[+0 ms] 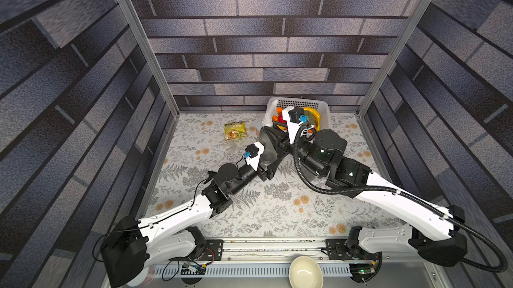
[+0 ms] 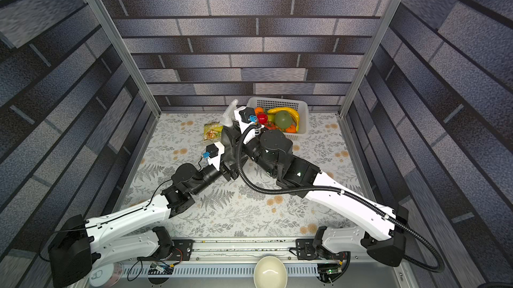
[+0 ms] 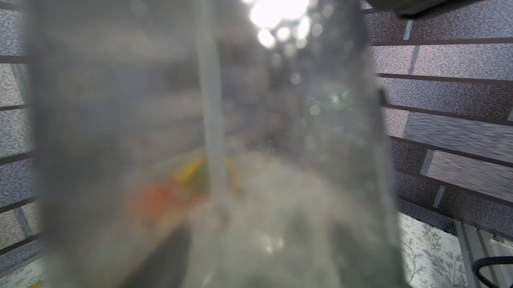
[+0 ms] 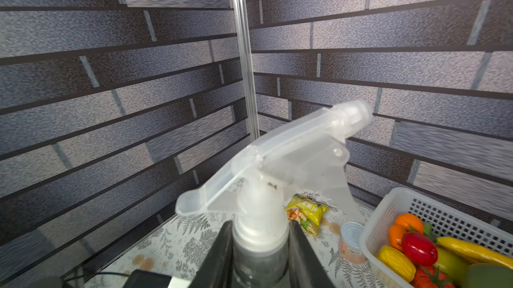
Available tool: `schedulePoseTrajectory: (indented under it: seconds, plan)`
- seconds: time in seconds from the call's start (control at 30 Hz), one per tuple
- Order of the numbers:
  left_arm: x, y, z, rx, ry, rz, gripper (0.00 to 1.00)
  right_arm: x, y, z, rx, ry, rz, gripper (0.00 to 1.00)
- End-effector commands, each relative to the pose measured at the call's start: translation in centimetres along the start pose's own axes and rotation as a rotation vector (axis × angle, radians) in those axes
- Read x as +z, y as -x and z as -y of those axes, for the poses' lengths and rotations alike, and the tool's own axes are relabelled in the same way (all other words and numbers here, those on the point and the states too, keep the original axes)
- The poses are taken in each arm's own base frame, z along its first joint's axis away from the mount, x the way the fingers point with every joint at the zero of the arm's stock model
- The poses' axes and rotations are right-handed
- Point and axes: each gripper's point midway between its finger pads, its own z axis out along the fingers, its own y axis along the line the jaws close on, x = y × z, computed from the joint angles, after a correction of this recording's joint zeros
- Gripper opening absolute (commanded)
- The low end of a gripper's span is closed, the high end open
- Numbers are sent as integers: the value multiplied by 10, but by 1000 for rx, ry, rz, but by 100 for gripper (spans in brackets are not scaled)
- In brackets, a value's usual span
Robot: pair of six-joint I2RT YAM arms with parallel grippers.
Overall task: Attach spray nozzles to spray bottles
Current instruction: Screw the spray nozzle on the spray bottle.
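A smoky-grey spray bottle [image 1: 268,140] [image 2: 229,140] is held off the mat mid-table between both arms. My left gripper [image 1: 267,165] is shut on its wide lower body. In the left wrist view the bottle [image 3: 138,106] fills the picture as a blur, with the dip tube [image 3: 212,106] running down inside it. A clear-whitish spray nozzle [image 4: 291,150] [image 2: 230,111] sits on the bottle's neck. My right gripper [image 4: 261,233] [image 1: 273,131] is shut on its screw collar, and the black fingers [image 4: 219,253] press it from both sides.
A white basket [image 2: 302,122] [image 4: 388,211] of toy fruit stands at the back right, just behind the right wrist. A yellow snack packet [image 1: 235,131] and a pinkish tin can [image 4: 351,242] lie beside the bottle. A cream bowl [image 1: 305,271] sits below the front rail.
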Motion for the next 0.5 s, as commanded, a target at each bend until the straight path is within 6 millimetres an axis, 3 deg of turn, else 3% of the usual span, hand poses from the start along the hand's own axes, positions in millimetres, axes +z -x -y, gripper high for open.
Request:
schedulePoseTrajectory:
  seconds: [0.0, 0.23, 0.47]
  plan:
    - [2, 63, 18, 48, -64, 176, 57, 18, -46, 10, -130, -178, -100, 23]
    - [3, 58, 21, 57, -64, 147, 57, 21, -35, 4, -240, -317, -38, 26]
    - [-7, 47, 20, 62, -76, 121, 57, 7, -21, -16, -186, -174, -60, 41]
